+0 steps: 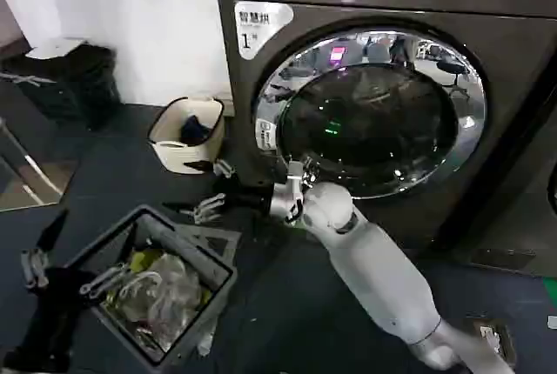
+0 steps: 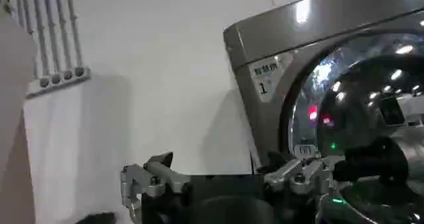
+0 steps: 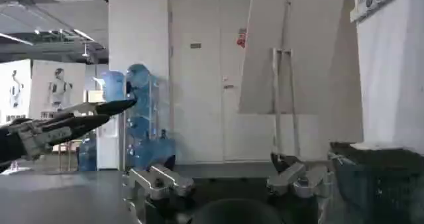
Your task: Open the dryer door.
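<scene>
On the dark floor [image 1: 287, 304], a grey bin [image 1: 161, 291] holds crumpled laundry [image 1: 157, 291].

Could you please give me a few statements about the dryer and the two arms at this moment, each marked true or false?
1. The dryer door is closed against the machine front. True.
2. The right gripper is reaching toward the lower left of the door's chrome ring. True.
3. The left gripper is clamped on the door's rim. False: it sits low, beside the grey bin, away from the dryer.
4. The cream basket stands on top of the dryer. False: it stands on the floor beside it.
5. The grey bin holds some clutter. True.
</scene>
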Available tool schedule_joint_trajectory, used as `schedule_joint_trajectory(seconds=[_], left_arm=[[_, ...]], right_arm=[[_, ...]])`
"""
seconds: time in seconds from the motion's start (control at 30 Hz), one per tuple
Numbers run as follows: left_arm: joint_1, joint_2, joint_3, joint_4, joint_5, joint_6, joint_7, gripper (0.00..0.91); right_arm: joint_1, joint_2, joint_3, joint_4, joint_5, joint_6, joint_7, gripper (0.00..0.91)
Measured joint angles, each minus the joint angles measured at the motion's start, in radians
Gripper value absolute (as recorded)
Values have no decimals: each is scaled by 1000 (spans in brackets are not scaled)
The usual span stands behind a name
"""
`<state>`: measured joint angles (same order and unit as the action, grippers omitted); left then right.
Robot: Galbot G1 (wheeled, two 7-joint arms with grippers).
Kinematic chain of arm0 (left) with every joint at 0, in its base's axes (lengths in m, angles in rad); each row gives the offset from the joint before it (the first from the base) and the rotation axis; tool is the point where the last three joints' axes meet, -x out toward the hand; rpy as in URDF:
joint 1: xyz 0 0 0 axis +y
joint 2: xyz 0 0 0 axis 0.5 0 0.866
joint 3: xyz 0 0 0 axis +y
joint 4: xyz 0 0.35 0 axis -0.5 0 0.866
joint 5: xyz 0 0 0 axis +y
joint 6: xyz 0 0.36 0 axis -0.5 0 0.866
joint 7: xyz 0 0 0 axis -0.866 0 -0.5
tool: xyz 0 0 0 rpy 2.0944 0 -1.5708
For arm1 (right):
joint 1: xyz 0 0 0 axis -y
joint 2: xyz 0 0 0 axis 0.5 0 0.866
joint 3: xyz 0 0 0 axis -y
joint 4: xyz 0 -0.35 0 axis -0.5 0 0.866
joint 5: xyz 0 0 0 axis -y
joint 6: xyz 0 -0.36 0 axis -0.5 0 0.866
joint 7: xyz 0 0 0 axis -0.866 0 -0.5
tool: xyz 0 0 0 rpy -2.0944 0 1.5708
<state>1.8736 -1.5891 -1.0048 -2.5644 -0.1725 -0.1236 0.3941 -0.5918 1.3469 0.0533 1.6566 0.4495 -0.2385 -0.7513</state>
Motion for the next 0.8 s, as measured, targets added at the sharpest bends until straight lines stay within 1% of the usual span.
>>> schedule_joint_trajectory(seconds=[0.13, 0.33, 0.43, 0.53, 0.8], left_arm=[[-5, 0, 21, 17, 39, 29, 15, 907], [-10, 10, 46, 25, 72, 54, 17, 907], [-14, 10, 61, 26, 75, 67, 17, 907], [-16, 11, 68, 25, 76, 71, 16, 907], [-7, 9, 64, 6, 75, 76, 14, 907]], right_arm=[[-71, -11, 104, 28, -102, 19, -9, 907], [-157, -57, 222, 58, -187, 44, 7, 907], [-168, -75, 260, 47, -197, 50, 28, 907], [-159, -87, 265, 21, -200, 70, 58, 907], [-73, -73, 202, -71, -195, 97, 106, 907]])
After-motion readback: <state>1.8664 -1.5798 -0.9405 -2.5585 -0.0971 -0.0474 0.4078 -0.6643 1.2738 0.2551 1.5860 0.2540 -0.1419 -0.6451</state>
